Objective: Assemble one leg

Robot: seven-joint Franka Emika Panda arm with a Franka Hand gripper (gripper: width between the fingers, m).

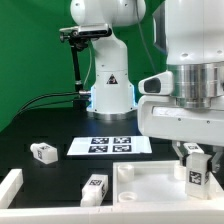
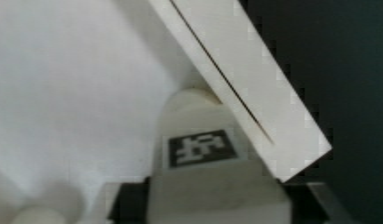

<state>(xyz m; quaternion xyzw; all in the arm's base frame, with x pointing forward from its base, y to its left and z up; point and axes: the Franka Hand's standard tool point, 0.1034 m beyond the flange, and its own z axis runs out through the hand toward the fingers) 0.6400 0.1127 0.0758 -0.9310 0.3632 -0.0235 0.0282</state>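
My gripper [image 1: 196,160] is shut on a leg [image 1: 197,171], a small white peg with a black-and-white marker, and holds it upright over the white tabletop piece [image 1: 150,186] at the exterior view's right. In the wrist view the held leg [image 2: 206,140] stands between my dark fingers [image 2: 309,200], its tip next to the tabletop's raised edge [image 2: 241,70]. Whether the leg touches the tabletop I cannot tell. Two more legs lie on the black table: one [image 1: 43,152] at the left and one [image 1: 94,188] just left of the tabletop.
The marker board [image 1: 110,145] lies flat behind the tabletop. A white frame piece [image 1: 10,188] sits at the front left. The arm's white base [image 1: 110,85] and a black camera stand [image 1: 78,60] are at the back, before a green backdrop.
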